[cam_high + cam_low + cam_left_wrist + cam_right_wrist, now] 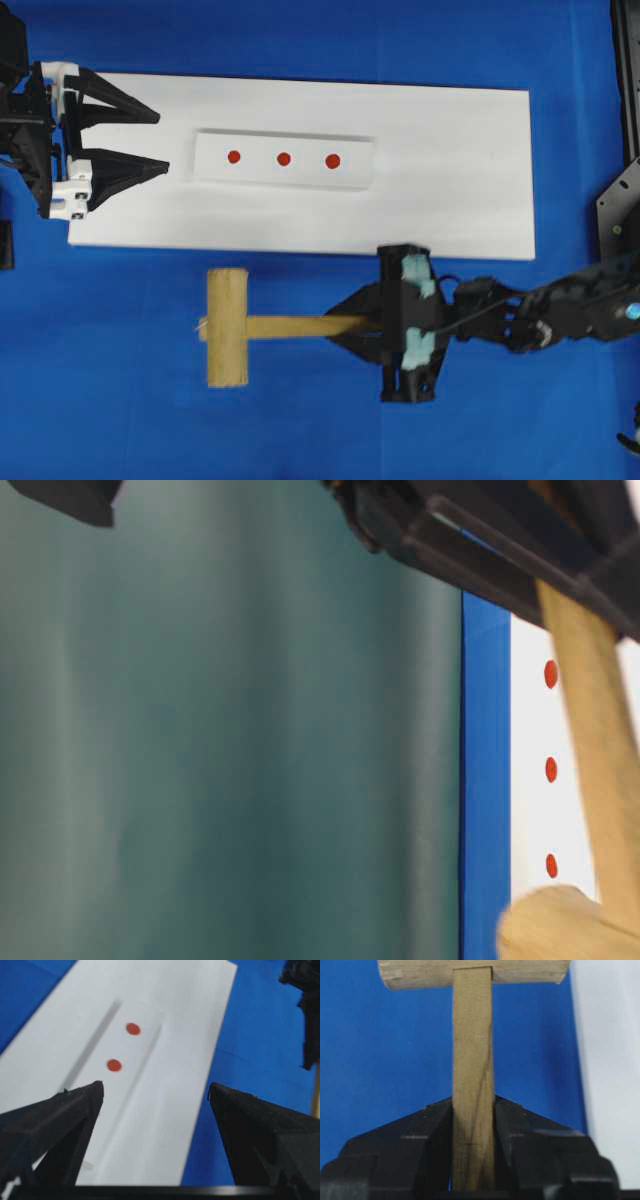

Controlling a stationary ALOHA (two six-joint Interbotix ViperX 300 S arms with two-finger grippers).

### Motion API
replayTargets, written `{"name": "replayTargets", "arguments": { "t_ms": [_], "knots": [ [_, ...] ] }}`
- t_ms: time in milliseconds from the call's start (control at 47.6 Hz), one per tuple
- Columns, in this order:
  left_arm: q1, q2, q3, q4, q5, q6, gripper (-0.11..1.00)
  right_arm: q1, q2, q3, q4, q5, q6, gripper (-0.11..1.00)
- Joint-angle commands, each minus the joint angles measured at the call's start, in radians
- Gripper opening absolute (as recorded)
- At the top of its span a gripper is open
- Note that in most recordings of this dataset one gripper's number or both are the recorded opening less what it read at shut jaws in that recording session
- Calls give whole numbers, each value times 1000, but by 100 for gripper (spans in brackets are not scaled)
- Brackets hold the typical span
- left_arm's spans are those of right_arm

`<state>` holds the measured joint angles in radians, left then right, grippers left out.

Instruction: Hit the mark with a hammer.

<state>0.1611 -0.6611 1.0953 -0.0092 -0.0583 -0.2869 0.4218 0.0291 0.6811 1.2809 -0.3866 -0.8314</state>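
My right claw [358, 327] clamps the mallet [228, 327] by its handle's end for swing reach toward the red marks [283, 158]; my left claw [158, 142] waits wide open.

Bright, even light from above, no glare. Soft short shadows: under the hammer [228, 327] on the blue cloth [120, 400], and along the raised strip [120, 1055] edges in the left wrist view. Table-level view is sharp at the red marks, its left two-thirds a teal-grey smear. Near gripper fingers [55, 1125] are soft-focus. Overhead view is sharp.
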Motion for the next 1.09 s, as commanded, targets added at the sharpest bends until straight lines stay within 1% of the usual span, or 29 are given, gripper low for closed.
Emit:
{"name": "replayTargets", "arguments": {
  "t_ms": [0, 231, 399, 799, 1072],
  "knots": [
    [11, -5, -11, 3, -9, 18, 83, 11, 5, -48, 5, -18, 3, 8],
    [23, -14, -6, 3, -9, 23, 83, 12, 31, -60, 9, -51, 3, 9],
    [23, -29, 3, 3, -9, 23, 82, 12, 75, -72, 9, -54, 3, 8],
    [28, -38, 12, 3, -9, 23, 82, 2, 218, -137, 8, -21, 3, 9],
    [34, -38, 15, 3, -9, 23, 82, -2, 244, -133, 6, 9, 3, 9]
  ]
}}
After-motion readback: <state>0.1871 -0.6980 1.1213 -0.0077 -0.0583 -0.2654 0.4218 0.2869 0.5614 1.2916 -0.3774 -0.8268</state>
